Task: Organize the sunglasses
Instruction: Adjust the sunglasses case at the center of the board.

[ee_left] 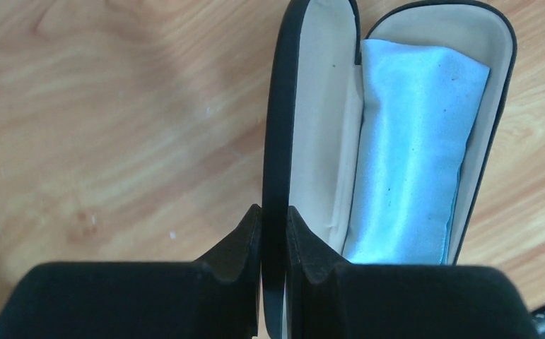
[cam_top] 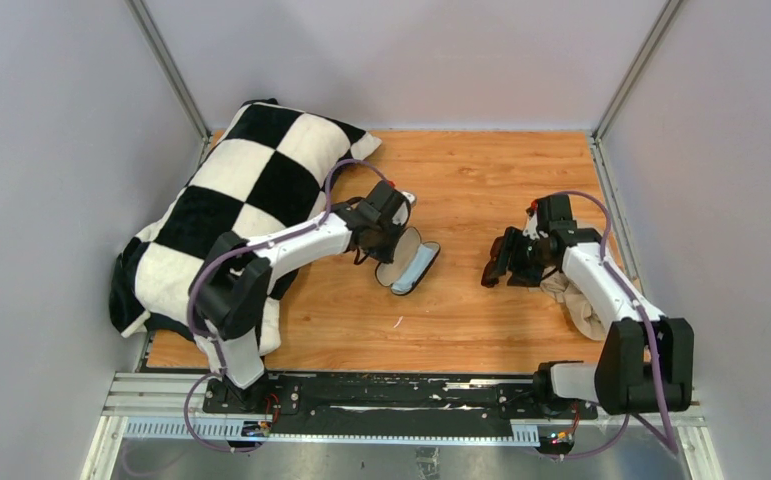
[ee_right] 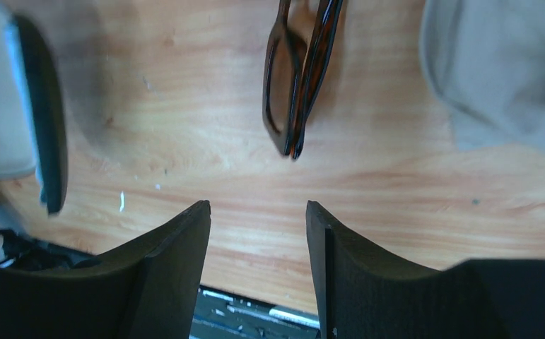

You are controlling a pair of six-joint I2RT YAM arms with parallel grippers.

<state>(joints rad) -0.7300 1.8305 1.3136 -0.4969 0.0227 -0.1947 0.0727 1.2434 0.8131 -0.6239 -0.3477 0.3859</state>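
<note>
The black hard case (cam_top: pixel 413 265) lies open on the wooden table, its beige lining up and a light blue cloth (ee_left: pixel 411 148) in one half. My left gripper (ee_left: pixel 274 219) is shut on the black rim of the other half (ee_left: pixel 276 127). It also shows in the top view (cam_top: pixel 386 240). The sunglasses (ee_right: pixel 301 78) are folded, brown-framed, and lie on the table ahead of my right gripper (ee_right: pixel 259 205), which is open and empty above the wood. In the top view my right gripper (cam_top: pixel 494 265) partly hides them.
A black-and-white checkered pillow (cam_top: pixel 251 190) fills the far left of the table. A beige cloth (cam_top: pixel 581 305) lies by the right arm and shows in the right wrist view (ee_right: pixel 502 70). The black base rail (cam_top: pixel 391 395) runs along the near edge.
</note>
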